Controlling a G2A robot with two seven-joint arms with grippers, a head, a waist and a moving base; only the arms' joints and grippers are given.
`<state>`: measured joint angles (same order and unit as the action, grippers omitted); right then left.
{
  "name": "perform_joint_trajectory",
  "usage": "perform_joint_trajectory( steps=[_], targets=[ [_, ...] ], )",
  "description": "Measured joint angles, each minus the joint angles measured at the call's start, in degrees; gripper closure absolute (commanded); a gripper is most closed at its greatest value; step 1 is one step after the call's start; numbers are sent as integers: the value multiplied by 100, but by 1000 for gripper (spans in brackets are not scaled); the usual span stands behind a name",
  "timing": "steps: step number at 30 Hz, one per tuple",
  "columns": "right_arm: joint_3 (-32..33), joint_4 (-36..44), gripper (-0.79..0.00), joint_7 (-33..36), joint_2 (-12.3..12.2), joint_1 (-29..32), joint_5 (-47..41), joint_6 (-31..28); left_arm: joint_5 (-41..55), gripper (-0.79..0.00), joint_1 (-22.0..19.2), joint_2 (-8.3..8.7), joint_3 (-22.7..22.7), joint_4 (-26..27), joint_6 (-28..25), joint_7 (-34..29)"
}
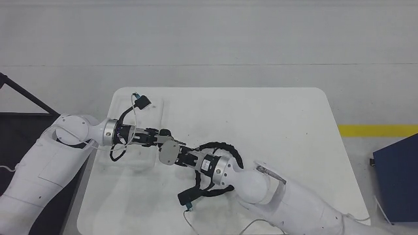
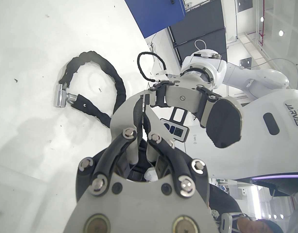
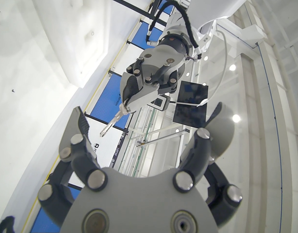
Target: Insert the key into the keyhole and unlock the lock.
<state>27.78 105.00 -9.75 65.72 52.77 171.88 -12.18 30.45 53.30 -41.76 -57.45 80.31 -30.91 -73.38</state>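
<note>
The white table [image 1: 281,124] carries everything, and the two arms meet over its left part. The right tool [image 2: 185,115] hangs there with its jaws spread wide and nothing between them. Facing it from the left, the left tool [image 3: 126,105] is pinched tight on the head of the key [image 3: 111,123], and the bare blade points out toward the right tool.

The lock lies flat on the table just beside the tools. It is a chain in a black cloth sleeve [image 2: 119,86], curled in a loop and joined to a short shiny lock body [image 2: 59,96].

I judge the chain heavy and floppy, so it is a poor place to hold. The smooth metal body looks ready to slide or roll, so it should be clamped across its sides. I can't tell where the keyhole is. The key looks light, stiff and slick, and could twist in the grip under turning force.
</note>
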Motion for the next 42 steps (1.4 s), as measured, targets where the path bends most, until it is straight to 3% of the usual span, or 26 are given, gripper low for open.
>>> perform_joint_trajectory(
  steps=[26, 35, 42],
  targets=[
    [289, -230, -785, -159, 325, 6, 91, -133, 0, 0, 0, 0, 0, 0, 0, 0],
    [1405, 461, -785, -575, -31, 870, -468, -921, 0, 0, 0, 0, 0, 0, 0, 0],
    [2508, 781, -785, -783, -169, 1360, -2213, -2508, 0, 0, 0, 0, 0, 0, 0, 0]
  ],
)
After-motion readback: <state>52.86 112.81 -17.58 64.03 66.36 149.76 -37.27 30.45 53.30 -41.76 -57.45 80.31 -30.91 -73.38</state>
